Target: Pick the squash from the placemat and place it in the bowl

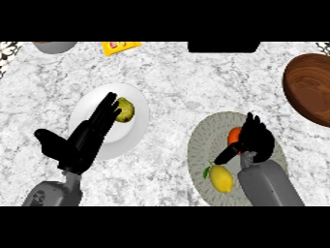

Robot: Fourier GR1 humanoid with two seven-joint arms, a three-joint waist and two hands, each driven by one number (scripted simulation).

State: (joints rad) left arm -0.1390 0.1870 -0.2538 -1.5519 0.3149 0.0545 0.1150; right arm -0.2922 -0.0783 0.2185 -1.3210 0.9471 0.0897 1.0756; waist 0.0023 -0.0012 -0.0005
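here we see our right hand (255, 140) curled around the orange squash (233, 135) on the grey placemat (200, 145), beside a lemon (221, 178). our left hand (89, 135) rests open. the wooden bowl (317, 89) sits apart. no writing is legible.

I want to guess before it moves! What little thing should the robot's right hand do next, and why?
Probably close its fingers round the orange squash and lift it. The right hand is curled over the squash on the grey placemat, beside a lemon, and the wooden bowl waits further right. The left hand rests open over a white plate.
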